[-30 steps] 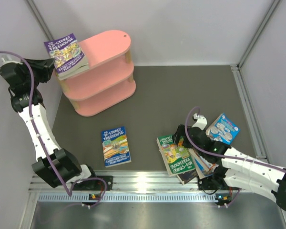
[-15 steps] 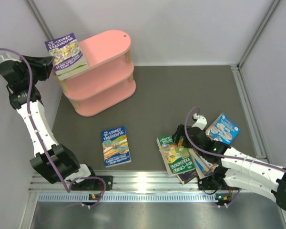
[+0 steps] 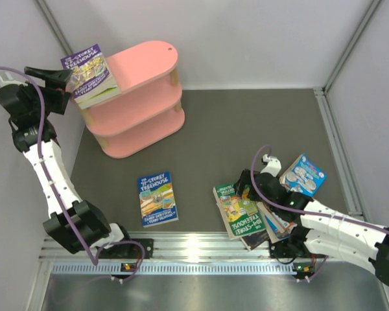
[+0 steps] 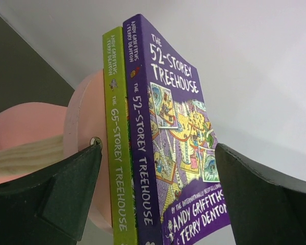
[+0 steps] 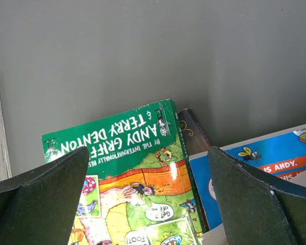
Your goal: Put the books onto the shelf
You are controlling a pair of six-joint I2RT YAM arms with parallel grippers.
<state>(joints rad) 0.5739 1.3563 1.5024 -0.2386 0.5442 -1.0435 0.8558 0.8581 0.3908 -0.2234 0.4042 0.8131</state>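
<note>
Surface (image 3: 246, 129): dark grey mat, walled on three sides.

Shelf (image 3: 142, 103): pink, three oblong tiers, stands at the far left of the surface. A pale wooden post is visible under the top board in the left wrist view.

Left arm (image 3: 48, 175): reaches up along the left wall to the left end of the shelf's top board. Right arm (image 3: 337, 227): lies low across the near right of the surface.

Books:
- Purple book (image 4: 178, 138), "The 52-Storey Treehouse", lies on top of a lime-green book (image 4: 117, 163), "The 65-Storey Treehouse". Both rest on the left end of the top board and overhang its edge.
- Blue book (image 3: 158, 198) lies flat and alone on the surface, near the front, between the two arms.
- Pile by the right arm: green book (image 5: 137, 168) on top, cover up. A dark book (image 5: 191, 130) shows past its corner and a bright blue cover (image 5: 255, 163) lies beside it.
- Blue-and-white book (image 3: 303, 173) lies just right of that pile.

Left fingers (image 4: 46, 194): spread wide, one on each side of the two shelved books. No grip is seen.

Right fingers (image 5: 35, 199): spread wide, holding nothing, set over the top edge of the green book. Contact cannot be told.
</note>
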